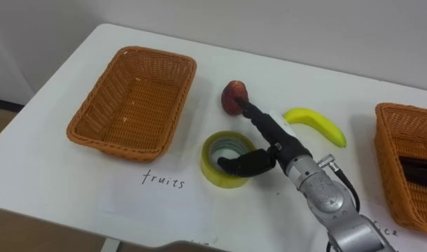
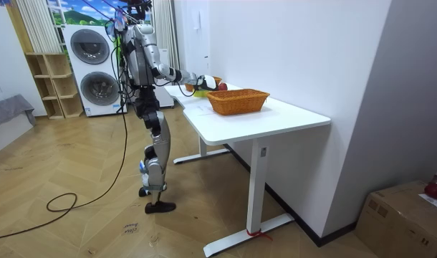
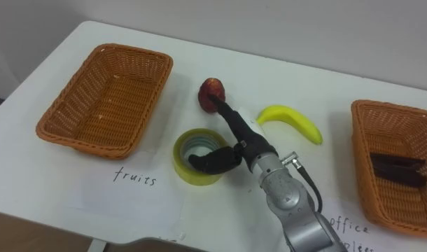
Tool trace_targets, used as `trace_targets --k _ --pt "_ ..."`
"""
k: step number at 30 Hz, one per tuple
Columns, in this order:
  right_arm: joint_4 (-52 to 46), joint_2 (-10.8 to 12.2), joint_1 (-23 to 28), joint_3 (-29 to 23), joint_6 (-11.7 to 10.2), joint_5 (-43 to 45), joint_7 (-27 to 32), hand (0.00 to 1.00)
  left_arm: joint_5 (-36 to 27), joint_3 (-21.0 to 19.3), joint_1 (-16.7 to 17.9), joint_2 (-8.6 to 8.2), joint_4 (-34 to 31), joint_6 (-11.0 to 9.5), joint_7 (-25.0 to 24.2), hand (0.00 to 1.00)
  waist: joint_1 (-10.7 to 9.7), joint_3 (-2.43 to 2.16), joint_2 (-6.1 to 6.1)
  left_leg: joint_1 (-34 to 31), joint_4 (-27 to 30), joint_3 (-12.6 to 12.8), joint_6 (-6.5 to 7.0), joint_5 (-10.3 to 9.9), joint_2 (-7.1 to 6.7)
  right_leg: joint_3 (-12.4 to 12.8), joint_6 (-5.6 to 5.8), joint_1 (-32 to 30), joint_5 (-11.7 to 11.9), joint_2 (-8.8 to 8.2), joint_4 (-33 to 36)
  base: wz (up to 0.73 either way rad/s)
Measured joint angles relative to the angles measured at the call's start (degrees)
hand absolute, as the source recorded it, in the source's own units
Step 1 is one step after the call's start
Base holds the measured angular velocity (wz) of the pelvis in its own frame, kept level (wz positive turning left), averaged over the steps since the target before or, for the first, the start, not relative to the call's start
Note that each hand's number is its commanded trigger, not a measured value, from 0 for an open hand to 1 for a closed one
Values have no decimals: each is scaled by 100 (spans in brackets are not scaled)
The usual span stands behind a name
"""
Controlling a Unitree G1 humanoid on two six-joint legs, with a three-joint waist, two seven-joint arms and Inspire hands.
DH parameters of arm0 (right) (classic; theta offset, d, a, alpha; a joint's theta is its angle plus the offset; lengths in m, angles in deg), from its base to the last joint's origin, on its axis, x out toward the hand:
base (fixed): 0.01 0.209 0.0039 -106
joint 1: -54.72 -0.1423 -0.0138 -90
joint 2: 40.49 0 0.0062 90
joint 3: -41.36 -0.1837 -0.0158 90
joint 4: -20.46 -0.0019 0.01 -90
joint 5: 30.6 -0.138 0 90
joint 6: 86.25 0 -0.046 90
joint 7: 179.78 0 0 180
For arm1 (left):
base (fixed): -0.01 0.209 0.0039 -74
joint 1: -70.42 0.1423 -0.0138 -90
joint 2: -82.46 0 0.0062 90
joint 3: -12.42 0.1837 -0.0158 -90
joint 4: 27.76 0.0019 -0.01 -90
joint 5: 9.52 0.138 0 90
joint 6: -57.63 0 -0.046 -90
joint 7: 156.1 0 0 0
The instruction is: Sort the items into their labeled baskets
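The right robot hand (image 1: pixel 273 143) is held apart, with straight fingers laid against the peach (image 1: pixel 234 94) and the thumb over the tape roll (image 1: pixel 213 171). The right basket (image 1: pixel 392 115) is cut off by the edge, and the dark object (image 1: pixel 416 171) inside it cannot be identified.

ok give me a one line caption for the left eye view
Right hand reaches over the tape roll to the red fruit; banana on the table, fruits basket empty.

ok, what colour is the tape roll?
The tape roll is yellow-green with a pale inner core; shows best in the left eye view.
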Motion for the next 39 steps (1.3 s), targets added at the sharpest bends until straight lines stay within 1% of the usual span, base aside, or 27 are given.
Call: trace_targets --k 2,4,8,10,17,23,27,29,33,36,39 --pt "0 1 -1 -7 -2 1 -47 0 0 -1 9 2 3 1 -5 0 -7 8 -32 -3 -1 -2 0 0 0 1 1 0 -1 -1 0 0" --pt "-2 7 -2 -81 0 1 -165 0 -1 0 16 5 1 7 -16 0 -6 23 -94 -25 -23 -25 0 0 0 -2 2 -4 -1 4 0 5" --pt "-3 4 -2 -151 23 3 -334 0 -1 3 46 12 1 21 -122 0 -15 -1 -151 -48 -31 -78 1 0 -7 -20 2 -16 -1 12 0 6" --pt "-3 4 -10 -167 77 2 -411 0 -6 7 55 35 0 54 -122 0 -18 -15 -171 -53 -24 -89 2 1 -9 -23 2 -15 -1 12 0 2" --pt "14 -7 -30 -169 136 2 -507 0 -21 -8 52 50 6 89 -114 0 -58 -16 -173 -58 51 -105 4 2 -10 -108 2 9 -1 -19 1 2" --pt "14 -15 -45 -225 362 5 -768 0 -7 -108 54 40 3 236 -152 0 -36 -6 -164 32 -17 -110 3 1 -8 -107 8 81 -5 -5 0 -1" --pt "21 -50 -92 -309 458 54 -983 0 1 -137 62 65 3 323 -246 0 60 -3 -166 34 -14 -101 3 2 -10 -71 7 75 -4 -2 1 -2" --pt "27 -55 -166 -356 498 207 -1125 0 6 -140 63 68 3 381 -281 0 58 4 -189 34 -14 -105 3 2 -11 -61 7 75 -4 2 1 0" --pt "29 -56 -231 -382 505 365 -1230 0 7 -229 75 62 3 421 -377 0 59 15 -233 33 -15 -110 4 2 -12 -59 7 75 -4 3 1 0" --pt "28 -56 -279 -389 518 431 -1339 0 9 -234 72 74 -5 432 -383 0 59 11 -257 33 -6 -109 4 2 -13 -29 7 67 -4 5 1 0" --pt "22 -56 -337 -391 615 458 -1428 0 13 -242 64 74 -37 439 -410 0 57 9 -262 33 1 -106 4 2 -13 -13 8 60 -4 8 0 0"
